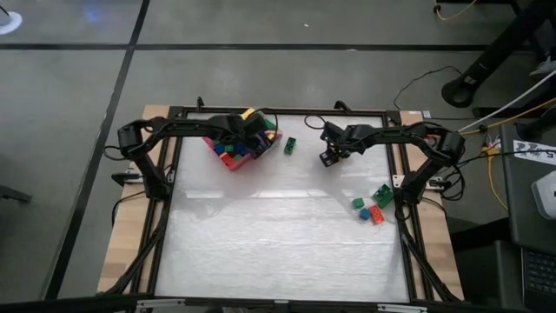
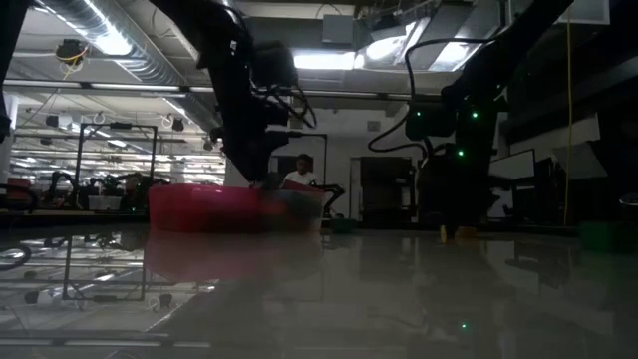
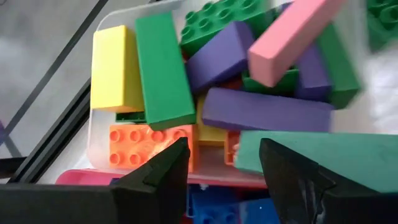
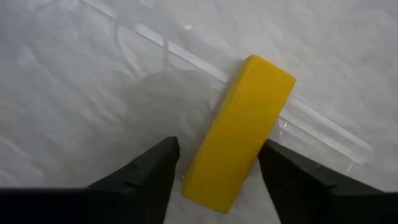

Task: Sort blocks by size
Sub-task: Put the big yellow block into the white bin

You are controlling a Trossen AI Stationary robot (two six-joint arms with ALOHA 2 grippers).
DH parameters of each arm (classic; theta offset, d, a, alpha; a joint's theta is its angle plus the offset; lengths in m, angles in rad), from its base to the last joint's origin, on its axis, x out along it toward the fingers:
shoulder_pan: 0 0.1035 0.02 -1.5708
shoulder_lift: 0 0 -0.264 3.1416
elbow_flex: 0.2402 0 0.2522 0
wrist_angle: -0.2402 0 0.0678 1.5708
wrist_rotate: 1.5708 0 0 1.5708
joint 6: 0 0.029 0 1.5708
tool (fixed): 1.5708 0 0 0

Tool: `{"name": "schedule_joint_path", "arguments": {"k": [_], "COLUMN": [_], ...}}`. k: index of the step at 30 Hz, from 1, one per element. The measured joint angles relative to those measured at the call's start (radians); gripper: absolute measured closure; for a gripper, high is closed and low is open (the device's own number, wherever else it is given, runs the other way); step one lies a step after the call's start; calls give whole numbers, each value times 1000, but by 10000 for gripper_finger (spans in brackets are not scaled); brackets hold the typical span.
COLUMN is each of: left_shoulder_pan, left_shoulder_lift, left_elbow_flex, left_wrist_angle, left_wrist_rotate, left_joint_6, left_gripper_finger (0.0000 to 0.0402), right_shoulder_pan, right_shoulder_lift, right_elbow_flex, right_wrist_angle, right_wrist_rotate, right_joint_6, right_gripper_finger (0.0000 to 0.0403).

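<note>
Blocks [image 1: 236, 149] in pink tray [image 1: 228, 163], white table [image 1: 278, 235]

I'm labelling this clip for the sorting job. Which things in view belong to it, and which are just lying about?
Part of the job:
- heap of blocks in the pink tray
- yellow block between the right hand's fingers
- lone green block
- small group of blocks

Just lying about:
- cables on the floor
</note>
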Motion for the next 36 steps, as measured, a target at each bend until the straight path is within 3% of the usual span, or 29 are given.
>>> {"name": "schedule_joint_path", "arguments": {"k": [8,18,24,30,36], "left_shoulder_pan": [-46,-77,-70,-69,-69], "left_shoulder_lift": [-108,-242,-251,-250,-250], "left_elbow_flex": [0,0,0,0,0], "left_wrist_angle": [-10,-87,-84,-82,-78], "left_wrist_rotate": [4,0,-1,-2,-2], "left_joint_6": [3,3,0,-5,-11], "left_gripper_finger": [218,218,218,218,218], "right_shoulder_pan": [0,0,0,1,27], "right_shoulder_lift": [1,6,5,7,10], "right_elbow_flex": [-3,58,73,73,74], "right_wrist_angle": [40,178,521,776,867], "right_wrist_rotate": [-21,-120,-296,-307,-303], "right_joint_6": [-65,-100,-100,-100,-104], "right_gripper_finger": [303,290,292,300,289]}}
